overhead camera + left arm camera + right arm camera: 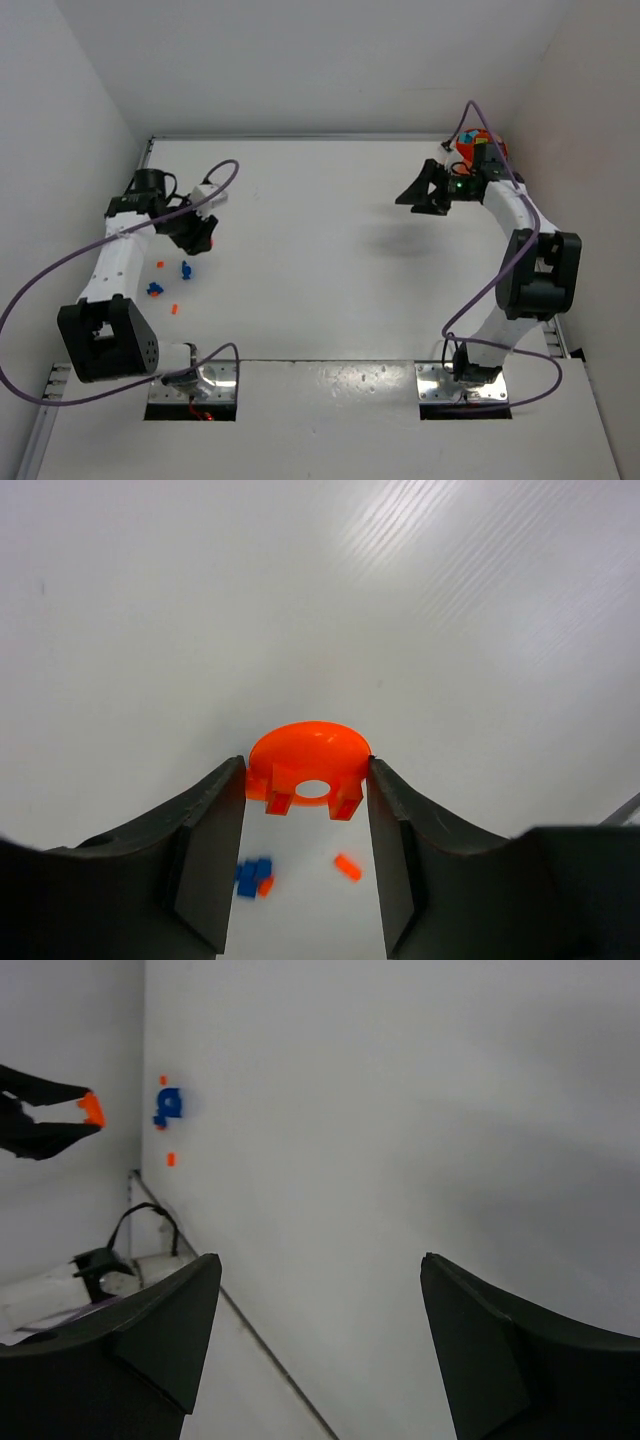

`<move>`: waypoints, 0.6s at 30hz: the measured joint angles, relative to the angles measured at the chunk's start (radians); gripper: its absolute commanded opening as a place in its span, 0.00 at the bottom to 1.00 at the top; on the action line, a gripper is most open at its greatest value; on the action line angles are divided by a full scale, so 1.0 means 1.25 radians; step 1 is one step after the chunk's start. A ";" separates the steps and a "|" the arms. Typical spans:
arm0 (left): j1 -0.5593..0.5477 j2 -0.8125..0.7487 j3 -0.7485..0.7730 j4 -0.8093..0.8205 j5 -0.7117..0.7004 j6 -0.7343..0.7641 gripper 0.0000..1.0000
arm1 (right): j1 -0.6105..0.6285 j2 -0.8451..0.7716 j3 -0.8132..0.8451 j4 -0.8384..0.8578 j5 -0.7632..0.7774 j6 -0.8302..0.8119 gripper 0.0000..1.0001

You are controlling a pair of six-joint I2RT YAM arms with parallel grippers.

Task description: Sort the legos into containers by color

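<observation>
I judge the sorting to be in the middle, not near the end. The orange container [467, 150] stands at the far right corner of the bench [320, 250], just behind the right arm and partly hidden by it. I can see some cyan and yellow inside it, so some legos are probably in already. Which compartment they lie in I cannot tell from this distance.

On the left side several legos lie loose on the bench: blue bricks [154, 289] and another blue one [186, 269], with small orange bricks [174, 309] near them. They are well apart from the container, across the whole bench. These are left to do, and I see no second container in any view.

The left pincer [306, 770] is about half open and closed on an orange round lego [308, 755], one finger pressing on each side. This piece has a smooth domed top, a round hole in its face and two short square tabs below it. It is glossy plastic and looks rigid. It seems held above the bench, because the loose blue bricks [250, 873] and an orange brick [347, 866] show beneath it, between the fingers.

The right pincer [320, 1260] stands wide open with nothing between its fingers. It hangs near the container, pointing toward the left side.
</observation>
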 measured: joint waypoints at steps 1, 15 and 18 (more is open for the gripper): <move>-0.041 -0.001 0.010 0.010 0.013 -0.032 0.23 | 0.013 0.001 -0.002 0.019 -0.016 0.024 0.81; -0.502 0.061 0.074 0.215 0.007 -0.388 0.20 | 0.252 0.124 0.002 0.292 -0.165 0.371 0.81; -0.542 0.078 0.081 0.238 -0.002 -0.424 0.20 | 0.308 0.157 0.002 0.343 -0.183 0.431 0.81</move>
